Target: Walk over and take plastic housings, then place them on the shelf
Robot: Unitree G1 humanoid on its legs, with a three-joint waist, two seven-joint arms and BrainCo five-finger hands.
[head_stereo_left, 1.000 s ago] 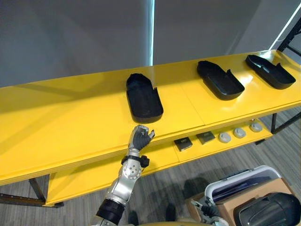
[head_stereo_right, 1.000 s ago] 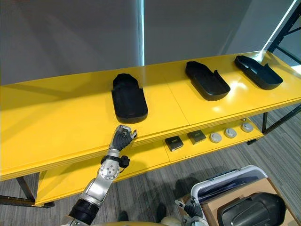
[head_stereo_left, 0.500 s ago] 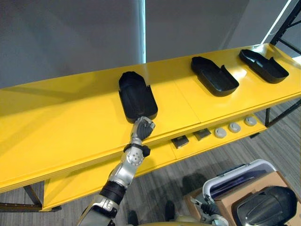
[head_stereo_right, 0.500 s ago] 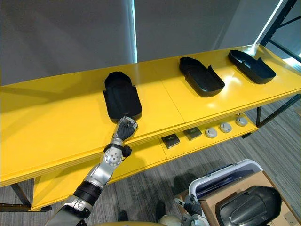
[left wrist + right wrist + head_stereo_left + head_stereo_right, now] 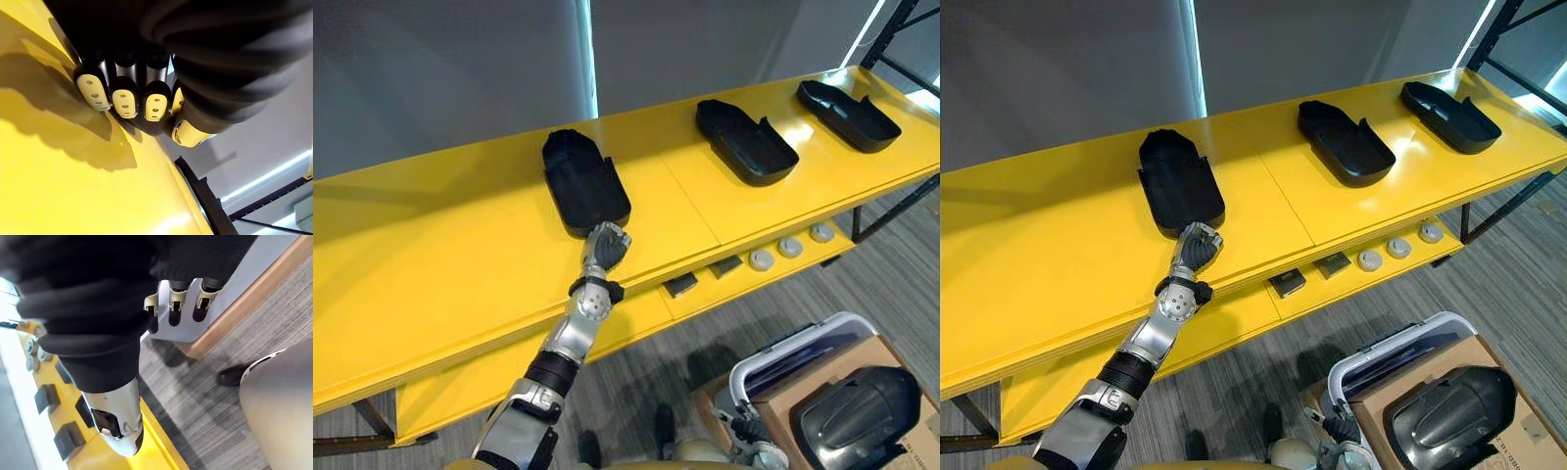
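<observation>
Clenched left robot hand [image 5: 605, 245] touching near end of black plastic housing [image 5: 582, 181] on yellow shelf [image 5: 431, 255]; right robot hand [image 5: 176, 307] hanging released.

The shelf [image 5: 431, 255] is coloured bright yellow. Black is seen on all 3: the left housing [image 5: 585, 186], the middle housing [image 5: 744, 144] and the right housing [image 5: 848, 104]. The floor [image 5: 891, 284] is carpeted in streaked grey. The left hand [image 5: 605, 245] is finished silver under a dark ribbed cover.

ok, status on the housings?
Left hand shut, at near end of leftmost housing on shelf. Right hand open, low by box. Middle housing, right housing placed; another housing in box. No obstruction.
</observation>
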